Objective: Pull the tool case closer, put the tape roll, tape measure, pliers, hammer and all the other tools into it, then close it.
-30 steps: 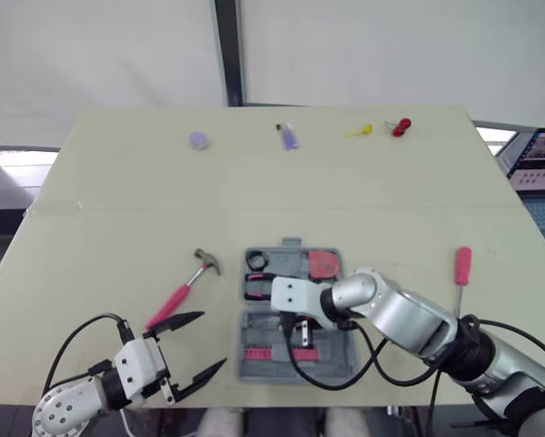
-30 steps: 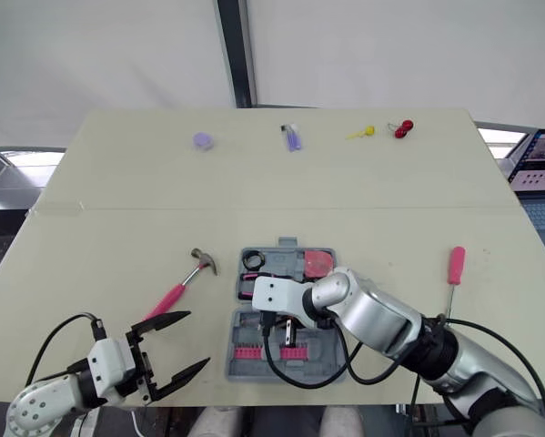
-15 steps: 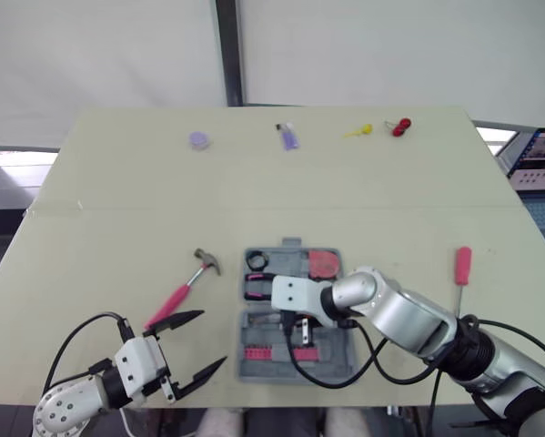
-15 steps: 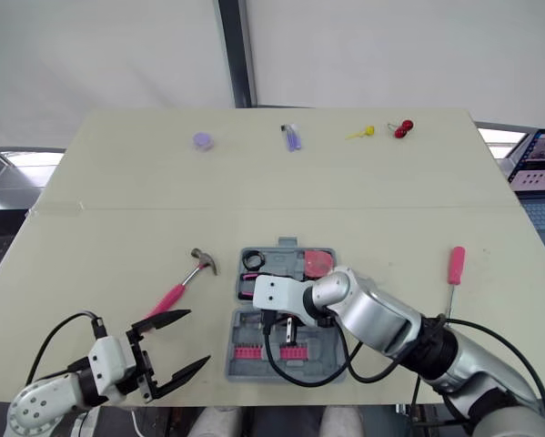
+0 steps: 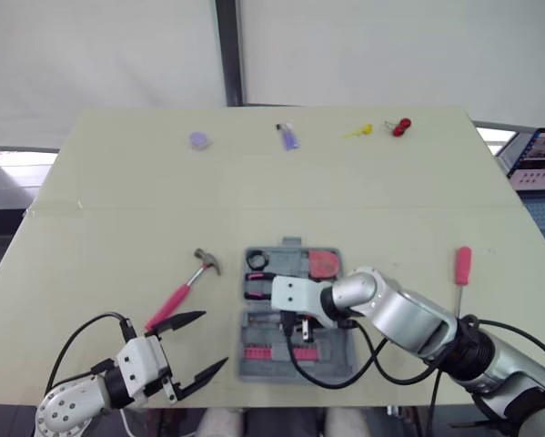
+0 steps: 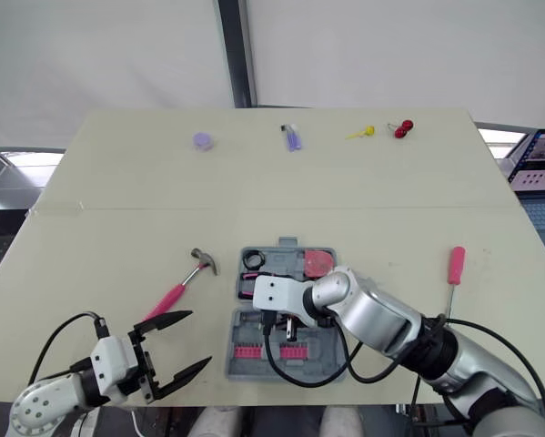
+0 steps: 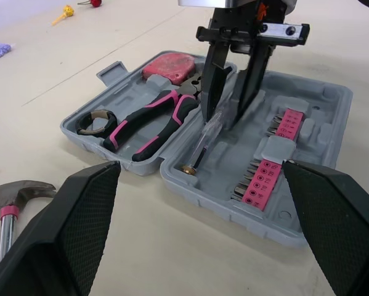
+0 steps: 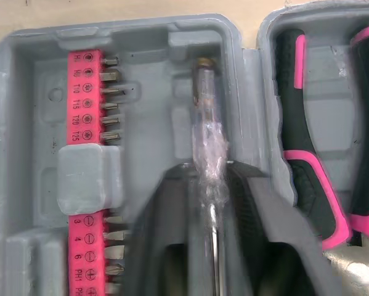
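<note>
The grey tool case [image 5: 331, 364] lies open near the table's front edge. In it are a pink tape measure [image 5: 324, 263], a black tape roll [image 5: 256, 261], pink-handled pliers [image 7: 150, 120] and pink bit strips [image 7: 267, 169]. A clear-handled screwdriver [image 7: 204, 143] lies in the front half. My right gripper [image 7: 230, 120] stands over it, open, one finger on each side of its handle. My left gripper [image 5: 213, 339] hovers open at the front left, left of the case. The pink-handled hammer [image 5: 186, 289] lies just beyond it. A red screwdriver [image 5: 462, 266] lies to the right of the case.
Along the far edge of the table [image 5: 117, 200] sit a small purple disc [image 5: 198, 139], a purple item [image 5: 289, 137], a yellow piece [image 5: 361, 131] and a red piece [image 5: 399, 127]. Black cables hang from both wrists near the front edge.
</note>
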Controlling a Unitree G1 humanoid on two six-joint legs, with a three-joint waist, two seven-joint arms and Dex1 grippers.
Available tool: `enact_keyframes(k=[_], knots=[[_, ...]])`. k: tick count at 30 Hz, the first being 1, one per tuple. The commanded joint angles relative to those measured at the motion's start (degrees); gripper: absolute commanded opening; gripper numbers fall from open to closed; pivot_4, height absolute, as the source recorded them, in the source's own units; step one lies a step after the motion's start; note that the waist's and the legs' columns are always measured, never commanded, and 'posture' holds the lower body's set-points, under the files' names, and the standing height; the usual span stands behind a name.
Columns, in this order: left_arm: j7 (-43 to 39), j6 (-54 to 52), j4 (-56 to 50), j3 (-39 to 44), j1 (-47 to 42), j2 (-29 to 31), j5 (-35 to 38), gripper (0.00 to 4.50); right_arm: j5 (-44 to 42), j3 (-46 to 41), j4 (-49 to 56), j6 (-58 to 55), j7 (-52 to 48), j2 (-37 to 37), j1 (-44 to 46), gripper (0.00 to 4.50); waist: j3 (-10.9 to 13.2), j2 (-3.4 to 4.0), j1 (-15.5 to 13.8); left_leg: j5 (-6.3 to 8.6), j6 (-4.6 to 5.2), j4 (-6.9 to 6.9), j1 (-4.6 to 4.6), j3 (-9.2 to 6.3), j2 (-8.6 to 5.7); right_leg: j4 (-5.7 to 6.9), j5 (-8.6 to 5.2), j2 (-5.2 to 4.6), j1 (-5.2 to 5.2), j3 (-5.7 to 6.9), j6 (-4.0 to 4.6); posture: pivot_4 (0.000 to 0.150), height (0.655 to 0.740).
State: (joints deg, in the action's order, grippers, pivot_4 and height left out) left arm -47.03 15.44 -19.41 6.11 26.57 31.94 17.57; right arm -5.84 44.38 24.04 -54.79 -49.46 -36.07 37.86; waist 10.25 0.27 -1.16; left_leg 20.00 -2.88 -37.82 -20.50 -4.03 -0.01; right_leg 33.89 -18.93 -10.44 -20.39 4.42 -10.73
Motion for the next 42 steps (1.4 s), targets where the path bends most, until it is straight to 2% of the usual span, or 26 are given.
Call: enact_keyframes(k=[1,4,15,19,22,23,24,29,33,42], knots=[[0.4,-0.1,-1.2,-0.2,0.2,-0.2,-0.1,4.5,0.2,-2.0,0.9,0.8,-0.6,-0.4,0.0,2.95,0.0,0.0,0.0,0.0,0.0,0.0,0.0,0.0,0.0,0.0,0.0,0.0,0.0,0.0,0.0,0.15,0.74],[0.4,0.1,-0.9,-0.3,0.3,-0.3,-0.1,4.5,-0.2,-2.3,1.9,0.3,-1.3,-0.8,0.1,4.41,0.0,0.0,0.0,0.0,0.0,0.0,0.0,0.0,0.0,0.0,0.0,0.0,0.0,0.0,0.0,0.15,0.74],[0.8,-0.5,-1.3,-0.4,-0.1,-0.6,0.1,4.5,-3.8,-7.0,7.1,-1.8,-3.8,-3.7,-0.1,4.47,0.0,0.0,0.0,0.0,0.0,0.0,-0.02,0.0,0.0,-0.01,0.0,0.0,-0.01,0.0,0.0,0.15,0.74],[1.2,-0.5,-1.3,-0.5,-0.5,-0.7,0.1,4.5,-4.7,-13.1,5.1,4.3,-0.7,-1.4,-4.4,4.47,0.0,-0.01,-0.1,0.0,0.0,0.0,-0.02,0.01,0.0,-0.01,0.0,0.0,-0.01,0.0,0.0,0.15,0.74],[1.7,-0.9,-1.4,-0.4,-1.3,-0.8,0.3,4.5,-4.5,-17.8,1.8,12.2,2.2,1.4,-9.4,3.6,0.0,-0.01,-0.1,0.0,0.0,0.01,-0.03,0.03,0.0,0.0,0.0,0.0,-0.01,0.0,0.0,0.15,0.74],[1.7,-1.1,-1.3,-0.2,-1.6,-0.8,0.4,4.5,-4.5,-18.9,0.8,14.8,2.5,2.0,-10.9,2.99,0.0,-0.01,-0.1,0.0,0.0,0.01,-0.03,0.04,0.0,0.0,0.0,0.0,-0.01,0.0,0.0,0.15,0.74],[1.7,-1.2,-1.2,-0.1,-1.8,-0.7,0.5,4.5,-4.4,-19.5,0.1,16.5,2.4,2.4,-11.9,2.62,0.0,-0.01,-0.1,0.0,0.0,0.0,-0.03,0.04,0.0,-0.01,0.0,0.0,-0.01,0.0,0.0,0.15,0.74],[1.7,-1.6,-0.5,0.1,-3.0,-0.7,0.6,4.5,-4.4,-22.1,-6.6,25.2,3.2,6.1,-15.5,0.03,0.0,-0.01,0.0,0.0,0.0,0.0,-0.01,0.04,0.01,0.01,0.0,0.0,0.0,0.0,0.0,0.15,0.74],[1.6,-1.8,-0.2,0.3,-3.7,-0.7,0.7,4.5,-3.8,-21.9,-9.9,28.6,2.8,7.6,-16.9,0.03,0.0,-0.01,0.2,0.0,0.0,0.01,-0.01,0.04,0.01,0.0,0.0,0.0,0.0,0.0,0.0,0.15,0.74],[1.2,-2.3,-0.2,0.9,-3.9,-0.5,1.0,4.5,-3.0,-21.2,-11.3,28.9,2.1,8.1,-18.2,0.03,0.0,-0.01,0.2,0.0,0.0,0.01,-0.01,0.04,0.01,0.0,0.0,0.0,0.0,0.0,0.0,0.15,0.74]])
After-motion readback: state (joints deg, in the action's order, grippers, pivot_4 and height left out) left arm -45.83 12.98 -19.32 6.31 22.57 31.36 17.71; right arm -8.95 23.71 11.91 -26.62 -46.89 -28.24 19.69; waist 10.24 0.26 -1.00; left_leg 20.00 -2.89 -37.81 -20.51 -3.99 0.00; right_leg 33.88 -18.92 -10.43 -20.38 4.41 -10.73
